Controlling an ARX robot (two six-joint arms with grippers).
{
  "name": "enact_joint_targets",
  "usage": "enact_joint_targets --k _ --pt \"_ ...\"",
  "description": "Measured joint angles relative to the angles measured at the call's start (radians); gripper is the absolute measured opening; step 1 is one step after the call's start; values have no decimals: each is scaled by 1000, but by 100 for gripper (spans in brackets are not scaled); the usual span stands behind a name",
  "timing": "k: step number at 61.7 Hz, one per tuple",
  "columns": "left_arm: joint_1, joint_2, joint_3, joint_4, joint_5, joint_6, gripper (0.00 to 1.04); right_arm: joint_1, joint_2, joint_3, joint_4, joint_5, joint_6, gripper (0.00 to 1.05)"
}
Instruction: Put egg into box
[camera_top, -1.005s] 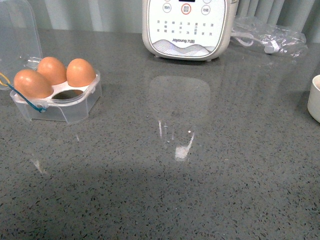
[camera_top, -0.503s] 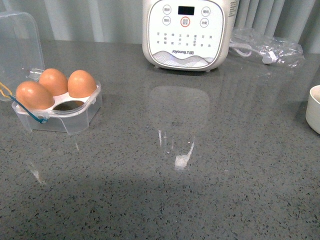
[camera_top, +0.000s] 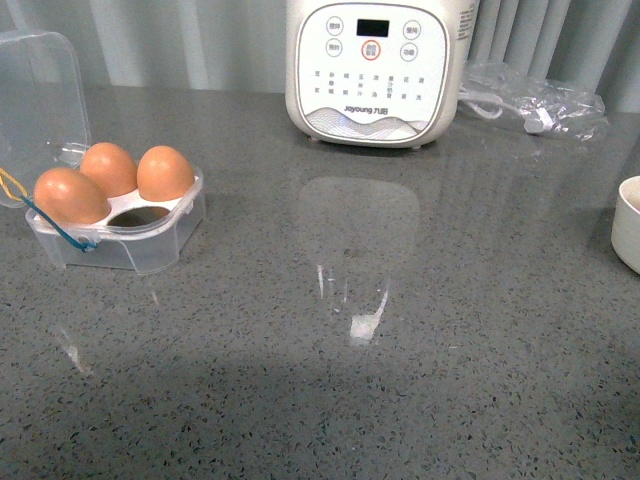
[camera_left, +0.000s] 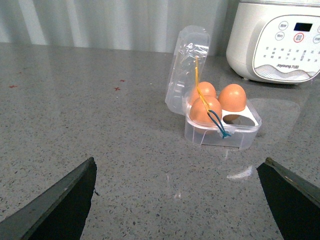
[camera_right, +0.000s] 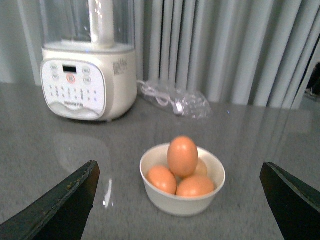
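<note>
The box (camera_top: 130, 245) stands open at the table's left, lid raised, with three orange-brown eggs in it, one of them (camera_top: 165, 172) at the right. Its near cell (camera_top: 140, 212) is empty. The left wrist view shows the same box (camera_left: 220, 137) ahead of my left gripper (camera_left: 179, 165), which is open and empty, well short of it. My right gripper (camera_right: 179, 165) is open and empty, facing a white bowl (camera_right: 180, 205) holding several eggs. One egg (camera_right: 182, 156) lies on top of the pile. Neither arm shows in the front view.
A big white appliance with buttons (camera_top: 375, 60) stands at the back centre, with a crumpled clear plastic bag (camera_top: 540, 95) to its right. The white bowl (camera_top: 628, 235) is cut by the right edge. Grey speckled tabletop (camera_top: 350, 380) lies between box and bowl.
The front view has shifted a little, so the appliance and the box sit slightly lower in the picture. Nothing on the table has moved.
</note>
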Motion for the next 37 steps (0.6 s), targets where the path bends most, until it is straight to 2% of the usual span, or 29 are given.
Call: enact_joint_targets --k 6,15,25,37 --pt "0 0 0 0 0 0 98 -86 212 65 183 -93 -16 98" --pt "0 0 0 0 0 0 98 -206 493 171 284 -161 -1 98" --pt "0 0 0 0 0 0 98 -274 793 315 220 -214 31 98" --pt "0 0 0 0 0 0 98 -279 931 426 163 -228 26 98"
